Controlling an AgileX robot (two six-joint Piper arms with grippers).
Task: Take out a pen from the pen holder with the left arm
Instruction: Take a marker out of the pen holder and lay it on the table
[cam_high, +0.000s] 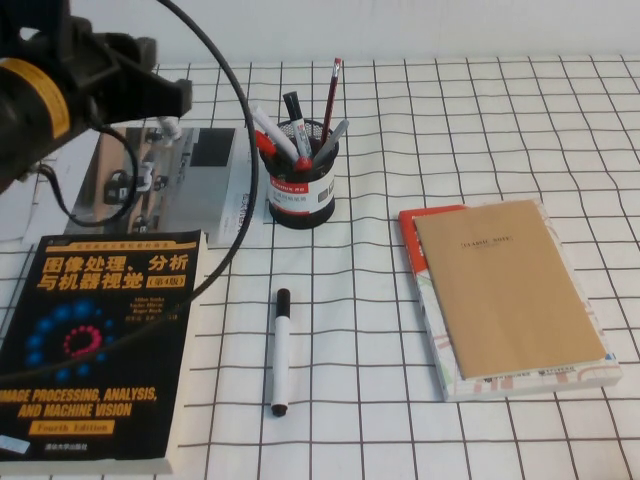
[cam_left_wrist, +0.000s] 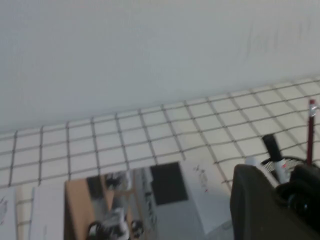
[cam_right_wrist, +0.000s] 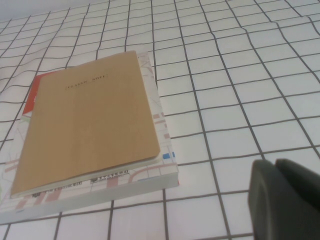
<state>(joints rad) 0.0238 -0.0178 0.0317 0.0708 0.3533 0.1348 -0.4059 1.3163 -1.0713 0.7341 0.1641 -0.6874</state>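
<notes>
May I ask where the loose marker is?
High view: the marker lies centrally, between the textbook and the notebook. Left end effector hovers by the pen holder; right end effector, by the notebook.

Bright, even light, soft shadows (left wrist view blurred, washed out)
</notes>
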